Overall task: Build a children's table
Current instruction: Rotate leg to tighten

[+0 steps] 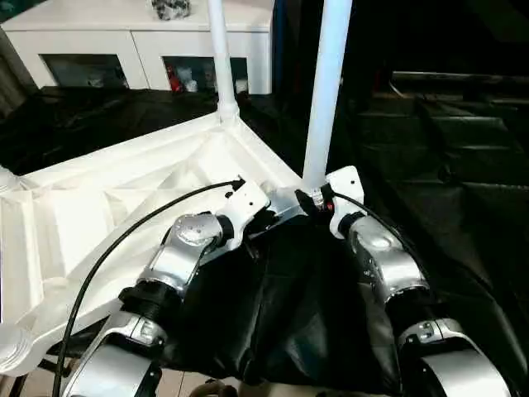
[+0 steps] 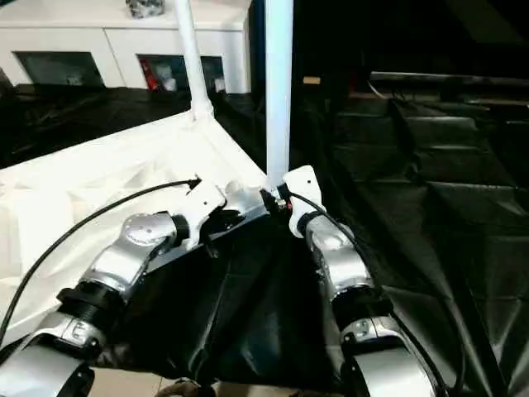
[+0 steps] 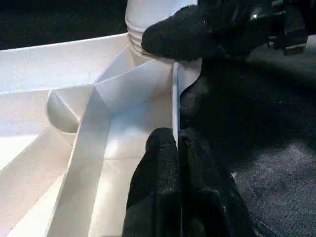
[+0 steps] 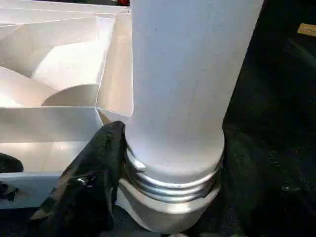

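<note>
- Your left gripper [image 3: 177, 143]: jaws clenched on the thin side wall of the tabletop [image 1: 124, 198], one black finger [image 3: 158, 163] inside the rim and the other outside, pinching the wall between them.
- Your right gripper [image 1: 318, 201]: jaws spread around the base of the near leg [image 1: 324, 91]. In the right wrist view one black finger [image 4: 94, 173] lies against the leg's threaded end, just where it meets the corner socket [image 4: 168, 217]; you cannot see the other finger there.
- In the left wrist view the right gripper's black finger sits across the foot of that same leg, at the corner ahead of the left jaws.
- Threads at the leg's foot are exposed above the socket rim; the leg stands upright in the near corner.
- The tabletop lies upside down, ribbed underside up, tilted so that its near corner points toward you. It rests on a black cloth [image 1: 273, 322] spread over the worktop.
- A second leg [image 1: 221, 58] stands upright in the far corner socket, well apart from both grippers.
- Both silver forearms converge on the near corner; a black cable [image 1: 124, 240] runs along the left arm to its wrist.
- Behind the tabletop stands a white cabinet [image 1: 132, 41] with glass doors; a small dark object sits on top, too unclear to identify.
</note>
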### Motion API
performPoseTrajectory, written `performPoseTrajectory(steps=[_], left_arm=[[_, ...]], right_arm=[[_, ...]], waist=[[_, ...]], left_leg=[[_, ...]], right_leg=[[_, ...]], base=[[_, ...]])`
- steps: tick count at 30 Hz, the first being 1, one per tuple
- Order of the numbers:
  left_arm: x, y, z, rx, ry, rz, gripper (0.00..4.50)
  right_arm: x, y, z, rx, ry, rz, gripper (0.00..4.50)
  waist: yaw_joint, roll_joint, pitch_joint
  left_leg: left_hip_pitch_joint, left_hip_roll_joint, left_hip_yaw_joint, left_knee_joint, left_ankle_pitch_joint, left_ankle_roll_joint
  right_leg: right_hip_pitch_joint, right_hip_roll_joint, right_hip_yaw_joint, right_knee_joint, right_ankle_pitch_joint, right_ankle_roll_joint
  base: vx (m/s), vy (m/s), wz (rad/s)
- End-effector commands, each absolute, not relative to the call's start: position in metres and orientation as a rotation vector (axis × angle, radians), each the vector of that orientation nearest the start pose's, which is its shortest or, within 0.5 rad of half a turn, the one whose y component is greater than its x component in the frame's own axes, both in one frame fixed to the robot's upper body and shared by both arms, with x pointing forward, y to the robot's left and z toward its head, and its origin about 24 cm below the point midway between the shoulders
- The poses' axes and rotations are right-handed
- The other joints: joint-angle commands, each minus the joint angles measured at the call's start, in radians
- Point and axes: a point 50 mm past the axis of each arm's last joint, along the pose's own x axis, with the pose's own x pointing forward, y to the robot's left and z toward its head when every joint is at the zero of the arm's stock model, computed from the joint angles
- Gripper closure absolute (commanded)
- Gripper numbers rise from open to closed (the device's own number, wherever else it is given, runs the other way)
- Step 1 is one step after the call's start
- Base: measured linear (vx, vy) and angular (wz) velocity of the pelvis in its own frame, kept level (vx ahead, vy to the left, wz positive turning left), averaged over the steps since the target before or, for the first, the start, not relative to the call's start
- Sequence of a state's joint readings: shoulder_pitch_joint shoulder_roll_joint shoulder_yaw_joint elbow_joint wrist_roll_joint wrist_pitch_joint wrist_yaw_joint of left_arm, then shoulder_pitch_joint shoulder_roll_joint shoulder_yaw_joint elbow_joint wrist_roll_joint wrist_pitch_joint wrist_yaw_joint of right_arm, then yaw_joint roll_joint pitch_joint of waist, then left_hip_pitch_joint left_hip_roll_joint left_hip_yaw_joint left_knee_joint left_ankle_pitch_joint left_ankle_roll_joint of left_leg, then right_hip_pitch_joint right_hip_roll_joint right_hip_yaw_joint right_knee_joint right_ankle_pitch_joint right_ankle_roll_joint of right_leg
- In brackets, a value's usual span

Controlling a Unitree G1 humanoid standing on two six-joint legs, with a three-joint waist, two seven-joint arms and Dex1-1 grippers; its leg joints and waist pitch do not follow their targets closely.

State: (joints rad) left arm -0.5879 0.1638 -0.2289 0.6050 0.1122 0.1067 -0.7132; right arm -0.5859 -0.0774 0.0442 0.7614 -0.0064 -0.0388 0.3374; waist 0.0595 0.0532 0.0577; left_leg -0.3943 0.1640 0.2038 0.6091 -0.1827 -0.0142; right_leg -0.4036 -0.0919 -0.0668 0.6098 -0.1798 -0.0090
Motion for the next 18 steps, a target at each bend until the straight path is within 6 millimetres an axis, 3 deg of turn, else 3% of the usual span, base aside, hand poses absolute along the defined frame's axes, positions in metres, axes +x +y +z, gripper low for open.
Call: performPoseTrajectory(steps=[1,4,10,12,18], left_arm=[[0.332,0.051,0.070,0.331,0.147,-1.029,4.50],[0.332,0.057,0.070,0.332,0.148,-1.038,4.50],[0.322,0.079,0.071,0.330,0.134,-1.155,4.50],[0.320,0.083,0.071,0.337,0.134,-1.179,4.50],[0.313,0.105,0.073,0.358,0.150,-1.258,4.50]], right_arm=[[0.336,-0.058,0.036,-0.105,0.168,0.668,1.10],[0.338,-0.059,0.039,-0.152,0.139,0.677,0.67],[0.331,-0.074,0.041,-0.217,0.107,0.876,0.67],[0.330,-0.078,0.041,-0.225,0.110,0.907,0.67],[0.323,-0.096,0.042,-0.284,0.112,1.051,0.67]], waist=[[0.000,-0.009,-0.076],[-0.001,-0.010,-0.075],[-0.004,-0.011,-0.077],[-0.005,-0.010,-0.077],[0.005,-0.008,-0.074]], left_leg=[[0.024,0.065,-0.035,-0.075,-0.197,0.060],[0.026,0.066,-0.035,-0.077,-0.221,0.045],[0.018,0.066,-0.036,-0.073,-0.195,0.070],[0.022,0.067,-0.033,-0.071,-0.187,0.084],[0.027,0.074,-0.032,-0.076,-0.226,0.066]], right_leg=[[0.046,-0.068,0.045,-0.067,-0.139,-0.251],[0.044,-0.068,0.045,-0.071,-0.171,-0.245],[0.051,-0.070,0.044,-0.062,-0.126,-0.256],[0.047,-0.068,0.044,-0.062,-0.116,-0.268],[0.042,-0.066,0.045,-0.064,-0.170,-0.263]], base=[[0.000,0.000,0.00],[0.000,0.000,0.00],[0.000,0.000,0.00],[0.000,0.000,0.00],[0.000,0.000,0.00]])
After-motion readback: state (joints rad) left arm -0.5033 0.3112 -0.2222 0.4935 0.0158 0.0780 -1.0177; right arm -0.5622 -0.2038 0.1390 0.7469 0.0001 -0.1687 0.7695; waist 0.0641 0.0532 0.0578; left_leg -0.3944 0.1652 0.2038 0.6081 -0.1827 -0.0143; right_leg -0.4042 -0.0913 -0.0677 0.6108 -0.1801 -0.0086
